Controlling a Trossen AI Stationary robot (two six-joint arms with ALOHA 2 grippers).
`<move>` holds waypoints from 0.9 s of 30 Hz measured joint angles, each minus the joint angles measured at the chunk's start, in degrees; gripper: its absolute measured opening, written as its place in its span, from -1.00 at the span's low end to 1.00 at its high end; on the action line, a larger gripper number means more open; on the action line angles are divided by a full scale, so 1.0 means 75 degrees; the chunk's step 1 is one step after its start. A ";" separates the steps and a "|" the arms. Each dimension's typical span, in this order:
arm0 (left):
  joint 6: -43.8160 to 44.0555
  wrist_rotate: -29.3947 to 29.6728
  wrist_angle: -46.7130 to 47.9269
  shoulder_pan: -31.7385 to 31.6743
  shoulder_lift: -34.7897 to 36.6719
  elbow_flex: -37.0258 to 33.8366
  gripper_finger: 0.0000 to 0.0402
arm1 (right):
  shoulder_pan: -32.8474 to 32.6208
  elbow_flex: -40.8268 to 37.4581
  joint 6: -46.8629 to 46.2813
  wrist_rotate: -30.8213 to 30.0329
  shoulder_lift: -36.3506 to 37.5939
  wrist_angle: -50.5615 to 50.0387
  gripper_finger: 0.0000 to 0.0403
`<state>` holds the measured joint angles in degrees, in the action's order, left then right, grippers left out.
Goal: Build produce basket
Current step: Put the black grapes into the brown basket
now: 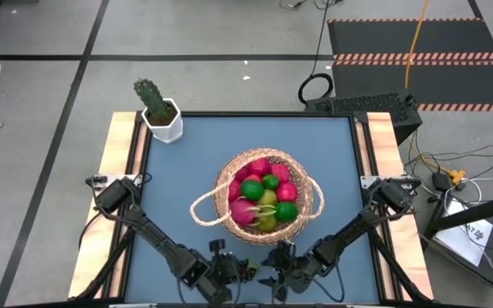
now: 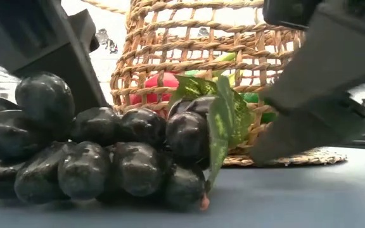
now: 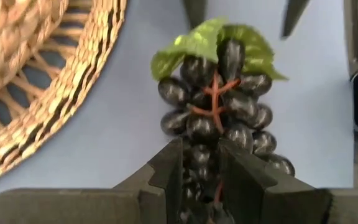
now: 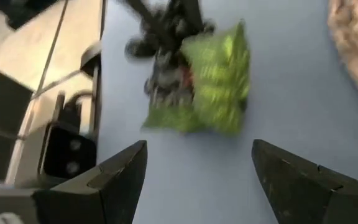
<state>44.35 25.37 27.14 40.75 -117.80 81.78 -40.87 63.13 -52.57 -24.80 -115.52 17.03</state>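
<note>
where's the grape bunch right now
The grape bunch lies on the blue table at its near edge, just outside the basket, with the left gripper shut on its end away from the leaves and the open right gripper beside it.

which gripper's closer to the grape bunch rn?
Left. The left gripper is shut on the grape bunch at its end away from the leaves, on the table in front of the basket. The right gripper is open, just short of the leafy end.
</note>
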 joint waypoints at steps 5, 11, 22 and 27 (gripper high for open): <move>-0.0161 0.0023 -0.0305 -0.0088 0.0000 0.0003 -0.48 | 0.0148 0.0003 0.0091 -0.0139 -0.0058 0.0229 0.41; -0.0189 0.0023 -0.0310 -0.0093 0.0000 0.0003 -0.48 | 0.0314 0.0003 0.0087 -0.0070 -0.0495 0.0732 0.41; -0.0311 -0.0039 -0.0488 -0.0090 0.0000 0.0003 -0.48 | 0.0491 0.0009 0.0507 -0.0067 -0.0717 0.1440 0.25; -0.0358 -0.0041 -0.0491 -0.0087 0.0000 0.0003 -0.48 | 0.0491 0.0006 0.0582 -0.0070 -0.0717 0.1453 -0.02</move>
<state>41.67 25.06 23.46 40.10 -117.80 81.80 -37.19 63.18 -48.20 -25.32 -120.90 27.93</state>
